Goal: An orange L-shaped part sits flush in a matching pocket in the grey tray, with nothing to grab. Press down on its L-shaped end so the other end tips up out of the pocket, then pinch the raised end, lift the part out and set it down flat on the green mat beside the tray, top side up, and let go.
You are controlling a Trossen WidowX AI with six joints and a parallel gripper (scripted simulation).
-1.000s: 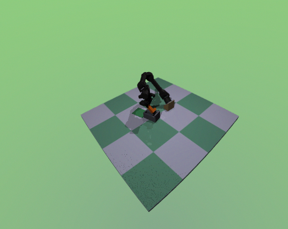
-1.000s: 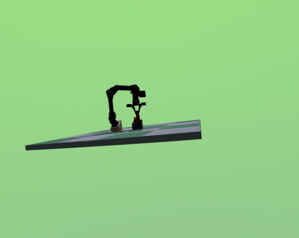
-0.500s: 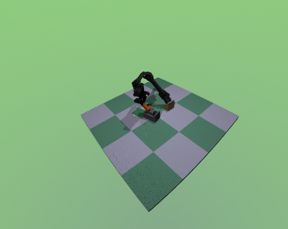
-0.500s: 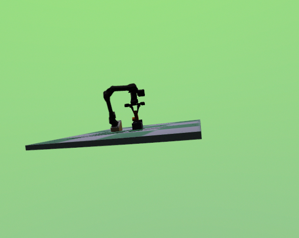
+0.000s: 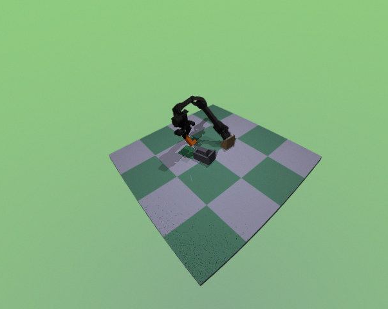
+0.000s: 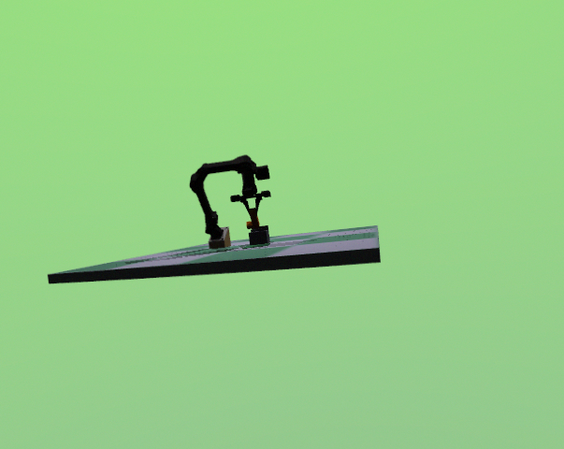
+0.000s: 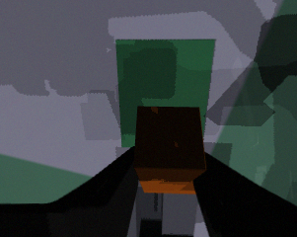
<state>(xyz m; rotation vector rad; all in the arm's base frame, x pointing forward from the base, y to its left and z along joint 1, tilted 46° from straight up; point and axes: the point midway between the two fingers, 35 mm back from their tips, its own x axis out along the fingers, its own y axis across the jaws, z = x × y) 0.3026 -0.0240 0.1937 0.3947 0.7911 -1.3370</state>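
Tray (image 5: 204,156) of dark grey stands on the checkered floor (image 5: 220,196), and its pocket shows as a dark hollow with nothing orange inside it. Orange part (image 5: 190,141) is out of the tray: it hangs in the air, grasped between the fingers of the gripper (image 5: 187,135), which are clenched on its upper end. In the top view the part sits above the floor, just beside the tray and over the edge of the green mat (image 5: 186,152). Its long axis goes from the fingers down and toward the tray side, so it is tilted, not flat; the short leg of the L is at the low end.

From the wrist view the part (image 7: 170,148) fills the gap between the two black fingers, and the green mat (image 7: 158,74) lies directly under and ahead of it.

In the exterior view the gripper (image 6: 252,217) points straight down, the part (image 6: 251,224) just above the tray (image 6: 259,236).

The floor is a board of grey and green squares, with a plain light green background around it. The arm's base (image 5: 228,142) stands near the tray.
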